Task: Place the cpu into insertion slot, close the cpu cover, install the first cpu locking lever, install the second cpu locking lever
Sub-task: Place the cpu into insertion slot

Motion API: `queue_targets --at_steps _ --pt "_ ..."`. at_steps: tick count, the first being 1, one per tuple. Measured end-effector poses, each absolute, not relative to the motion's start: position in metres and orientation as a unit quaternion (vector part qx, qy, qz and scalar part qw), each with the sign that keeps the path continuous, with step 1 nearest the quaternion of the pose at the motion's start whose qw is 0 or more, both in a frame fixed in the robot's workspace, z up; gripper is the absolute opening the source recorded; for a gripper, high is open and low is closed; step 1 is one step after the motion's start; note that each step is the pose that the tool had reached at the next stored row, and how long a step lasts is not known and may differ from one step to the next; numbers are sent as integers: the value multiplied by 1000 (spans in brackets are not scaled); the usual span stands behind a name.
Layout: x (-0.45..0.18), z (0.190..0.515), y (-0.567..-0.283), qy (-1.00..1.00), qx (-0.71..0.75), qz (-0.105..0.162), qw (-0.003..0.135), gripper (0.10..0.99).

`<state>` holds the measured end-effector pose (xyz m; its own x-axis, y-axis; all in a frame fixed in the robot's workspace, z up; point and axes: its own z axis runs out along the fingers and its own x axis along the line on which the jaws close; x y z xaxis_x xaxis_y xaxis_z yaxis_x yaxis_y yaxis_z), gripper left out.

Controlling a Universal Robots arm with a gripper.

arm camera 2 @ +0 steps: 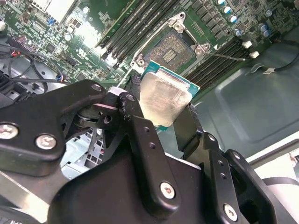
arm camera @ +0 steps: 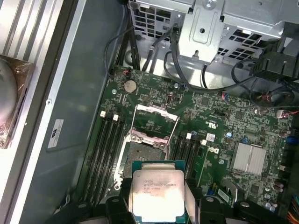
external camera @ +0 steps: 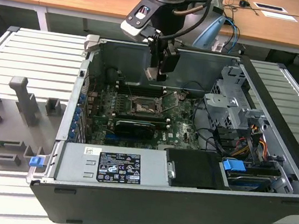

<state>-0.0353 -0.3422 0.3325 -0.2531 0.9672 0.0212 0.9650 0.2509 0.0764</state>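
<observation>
The arm reaches down into an open computer case (external camera: 181, 209) that lies on its side on the slatted grey bench (external camera: 32, 48). Its pincer (arm camera 2: 160, 111) is clenched on the cpu (arm camera 2: 166, 93). In the second wrist view one black finger (arm camera 2: 140, 135) presses each of two opposite edges, and the pale metal face with its green rim stands out between them. The chip hangs in the air above the green motherboard (arm camera: 224, 126), well clear of it.

The insertion slot (arm camera: 140, 153) sits bare and dark below, just past the chip's edge in the first wrist view. In the exterior view it lies a little nearer the camera (external camera: 141, 107) than the pincer (external camera: 156, 76). The cpu cover (arm camera: 156, 108) is swung up and open on the right side of the slot, its window showing board behind it. A thin metal lever (arm camera 2: 224, 56) angles out beside the socket, not latched down.

Long black memory slots (arm camera: 110, 154) flank the socket on both sides. In the exterior view one set of these slots lies across the board nearer the camera, with the silver power supply (external camera: 113, 165) in front of it. A metal drive cage (external camera: 232, 106) stands toward the exterior view's right.
</observation>
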Motion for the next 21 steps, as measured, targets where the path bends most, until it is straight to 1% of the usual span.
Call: queue_targets --at_steps 21 --pt "-35 321 -342 771 636 35 15 529"
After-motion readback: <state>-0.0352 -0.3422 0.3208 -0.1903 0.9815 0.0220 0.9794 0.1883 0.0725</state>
